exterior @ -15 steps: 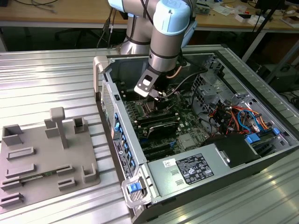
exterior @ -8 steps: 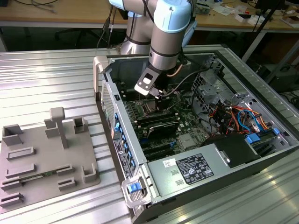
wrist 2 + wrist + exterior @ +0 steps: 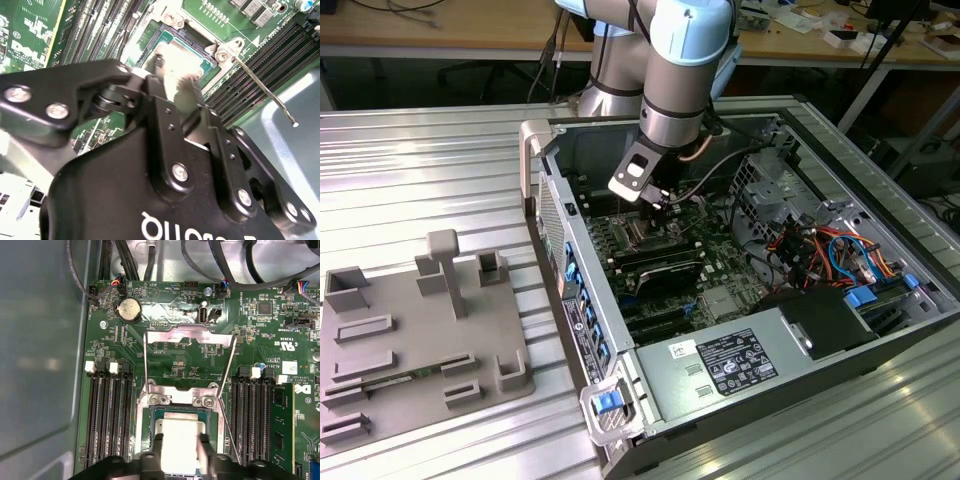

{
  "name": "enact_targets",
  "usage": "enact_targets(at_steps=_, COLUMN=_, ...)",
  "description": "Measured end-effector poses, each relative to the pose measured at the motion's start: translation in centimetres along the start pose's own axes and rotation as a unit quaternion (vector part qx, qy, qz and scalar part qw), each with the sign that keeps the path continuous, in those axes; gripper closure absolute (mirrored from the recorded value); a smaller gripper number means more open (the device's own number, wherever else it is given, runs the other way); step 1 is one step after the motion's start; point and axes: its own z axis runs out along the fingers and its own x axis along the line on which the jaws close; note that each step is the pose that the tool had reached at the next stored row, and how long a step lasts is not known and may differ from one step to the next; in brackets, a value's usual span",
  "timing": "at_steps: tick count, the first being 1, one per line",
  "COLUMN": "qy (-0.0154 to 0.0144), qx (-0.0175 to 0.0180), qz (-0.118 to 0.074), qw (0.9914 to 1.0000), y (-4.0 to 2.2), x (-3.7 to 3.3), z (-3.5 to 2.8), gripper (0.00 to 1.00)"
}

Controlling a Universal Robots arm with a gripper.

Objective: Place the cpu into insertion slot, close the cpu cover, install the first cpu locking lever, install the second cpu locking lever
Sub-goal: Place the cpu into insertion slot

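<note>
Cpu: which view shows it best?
First wrist view: the cpu faces the camera squarely. In the second wrist view the gripper covers part of it; in the exterior view it is too small to tell.

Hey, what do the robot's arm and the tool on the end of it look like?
The arm is built from silver-grey tubes with light blue caps at the joints. A white and black box sits at the wrist, and a thin cable loops off beside it. The tool is black, with jointed links pinned by silver screws and white lettering on its body.
</note>
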Motion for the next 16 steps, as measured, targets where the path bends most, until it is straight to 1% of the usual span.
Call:
enact_targets(at_steps=2, qy=-0.0003, qx=0.0000, qz=0.000, qw=1.00000, y=0.00, x=0.00, z=-0.01, gripper=0.69)
enact_targets(at_steps=5, qy=-0.0006, qx=0.0000, qz=0.000, qw=1.00000, y=-0.02, x=-0.11, z=-0.02, gripper=0.69)
enact_targets(at_steps=12, qy=-0.0006, qx=0.0000, qz=0.000, qw=1.00000, y=-0.04, x=-0.11, z=0.26, gripper=0.69)
enact_targets(at_steps=14, qy=0.0001, qx=0.0000, qz=-0.001, qw=1.00000, y=-0.04, x=-0.11, z=0.29, gripper=0.69)
enact_targets(at_steps=16, qy=0.0015, qx=-0.0001, qz=-0.001, qw=1.00000, y=-0.04, x=-0.10, z=0.31, gripper=0.69)
